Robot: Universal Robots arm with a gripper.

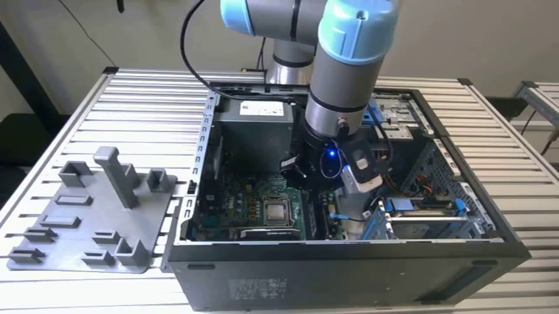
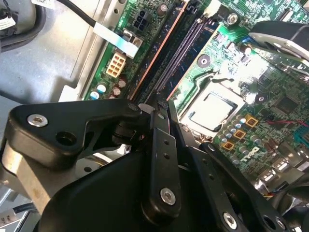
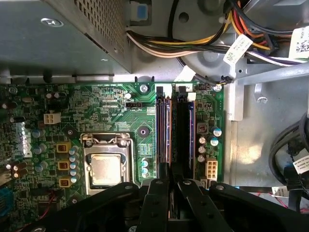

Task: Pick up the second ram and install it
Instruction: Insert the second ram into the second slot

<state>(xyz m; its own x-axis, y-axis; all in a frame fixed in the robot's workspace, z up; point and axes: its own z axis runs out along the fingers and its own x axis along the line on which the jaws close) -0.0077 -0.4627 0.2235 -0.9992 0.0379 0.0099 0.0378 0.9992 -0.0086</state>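
Observation:
The second ram (image 3: 165, 130) is a thin dark stick with a coppery edge, standing on edge in a motherboard slot beside the CPU socket (image 3: 106, 169). In both wrist views it runs out from under the fingertips, in the second wrist view as a long dark strip (image 2: 159, 53). My gripper (image 3: 172, 180) (image 2: 160, 104) is down inside the computer case (image 1: 349, 255), fingers drawn together over the middle of the stick and shut on it. In the exterior view the gripper (image 1: 345, 212) reaches down over the board, and the stick is hidden behind it.
Another dark slot (image 3: 181, 135) runs parallel, close beside the stick. The power supply (image 3: 48, 34) and a bundle of cables (image 3: 193, 43) lie beyond the slots' far end. A grey fixture tray (image 1: 88, 216) with upright posts sits on the slatted table at the exterior view's left.

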